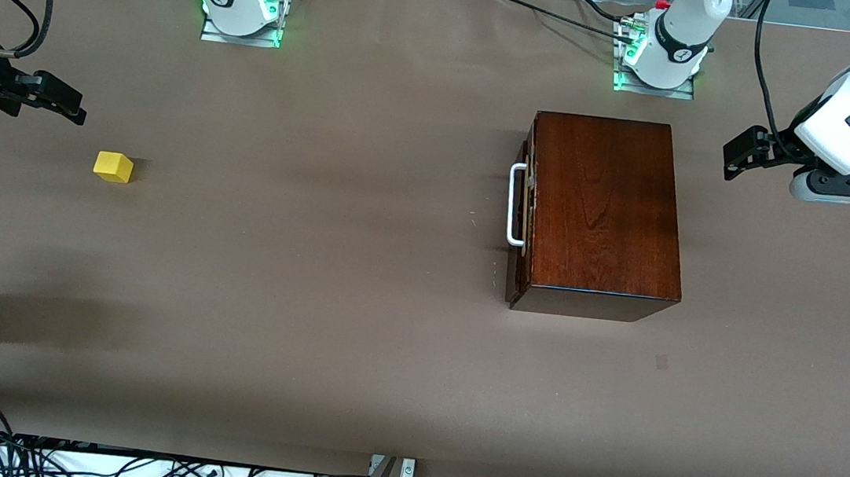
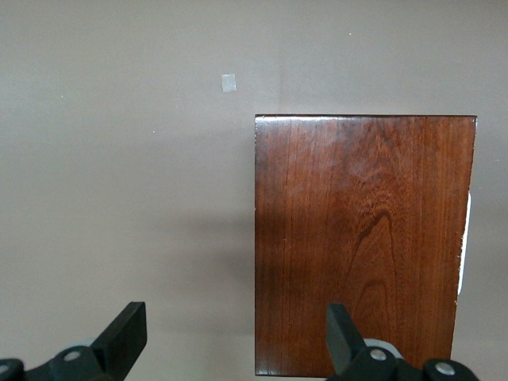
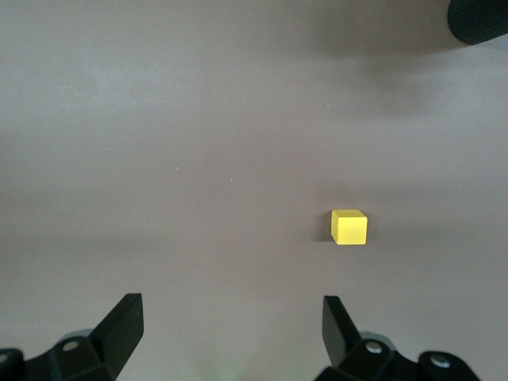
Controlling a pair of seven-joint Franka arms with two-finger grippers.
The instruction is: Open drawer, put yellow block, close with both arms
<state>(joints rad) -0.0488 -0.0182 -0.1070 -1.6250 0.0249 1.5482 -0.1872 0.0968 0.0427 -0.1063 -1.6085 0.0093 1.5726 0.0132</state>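
Wooden box [image 1: 602, 210] with drawer [image 1: 527, 202] shut, yellow block [image 1: 113, 167] loose on table [image 1: 321, 322]; left gripper [image 1: 742, 153] and right gripper [image 1: 64, 102] both wide, empty; nothing done.

Left gripper [image 1: 741, 157] up at left arm's end of surface, jaws wide open. Right gripper [image 1: 64, 102] up at right arm's end, open too.
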